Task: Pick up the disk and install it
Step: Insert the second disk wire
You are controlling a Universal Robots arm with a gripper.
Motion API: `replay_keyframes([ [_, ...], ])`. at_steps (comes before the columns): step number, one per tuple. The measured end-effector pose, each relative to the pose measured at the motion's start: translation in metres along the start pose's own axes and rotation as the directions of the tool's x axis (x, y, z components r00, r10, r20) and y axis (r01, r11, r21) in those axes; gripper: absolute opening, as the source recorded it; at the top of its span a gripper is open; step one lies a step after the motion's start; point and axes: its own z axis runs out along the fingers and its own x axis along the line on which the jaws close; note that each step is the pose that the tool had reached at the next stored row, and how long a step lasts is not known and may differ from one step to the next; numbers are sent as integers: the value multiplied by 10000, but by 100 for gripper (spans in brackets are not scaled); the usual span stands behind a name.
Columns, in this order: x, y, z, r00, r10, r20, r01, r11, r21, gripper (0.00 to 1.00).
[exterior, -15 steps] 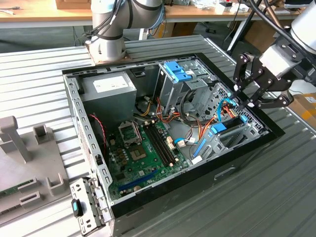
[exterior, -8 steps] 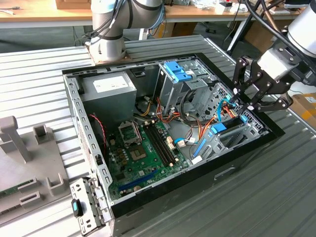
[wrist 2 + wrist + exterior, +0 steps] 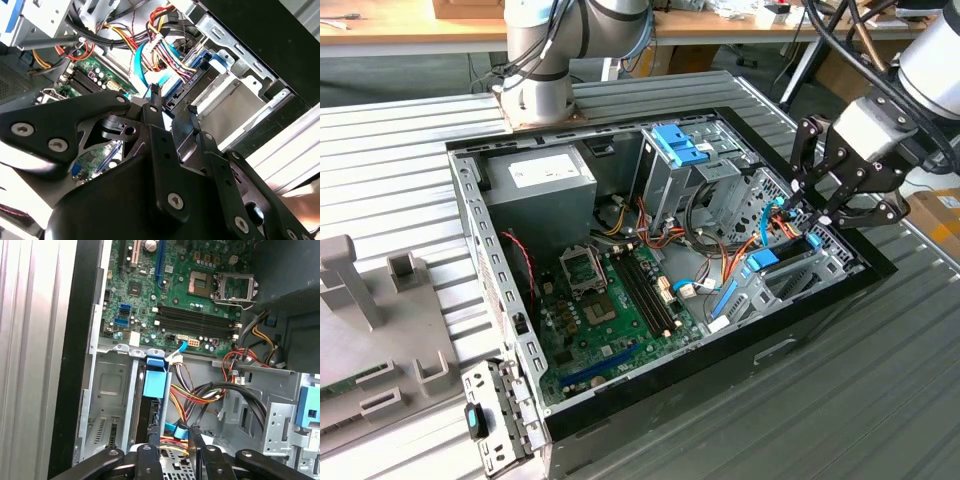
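The disk (image 3: 763, 262) stands on edge in the drive bay at the exterior view's right end of the open computer case (image 3: 470, 230). In the first wrist view its bright blue rail (image 3: 153, 382) faces me, with the disk's dark edge running back toward the fingers. My gripper (image 3: 802, 215) hangs just above that bay, near the case's rim. In both wrist views its black fingers (image 3: 150, 455) are spread, and the gripper (image 3: 172, 440) has nothing between them. One fingertip (image 3: 155, 95) is in line with the disk's edge; I cannot tell whether it touches.
Coloured cables (image 3: 720, 240) crowd the space beside the bay. The green motherboard (image 3: 610, 300) lies mid-case, the grey power-supply box (image 3: 540, 175) at the back, and a tall metal cage with a blue latch (image 3: 678, 145) beside it. A grey fixture (image 3: 380, 330) sits at the exterior view's left.
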Motion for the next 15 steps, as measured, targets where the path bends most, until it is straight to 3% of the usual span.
replay_keyframes([
  [3, 0, 0, 0, 9988, 482, -10, -482, 9988, 75, 36],
  [5, -1, 8, 2, 9959, 903, -16, -903, 9958, 142, 36],
  [8, -7, 81, 2, 9943, 1064, -17, -1064, 9942, 168, 36],
  [9, -7, 85, 1, 9941, 1072, 167, -1074, 9941, 167, 36],
  [13, 9, 86, 17, 9931, 1158, 167, -1161, 9931, 180, 36],
  [15, 25, 88, 38, 9919, 1252, 201, -1256, 9919, 186, 36],
])
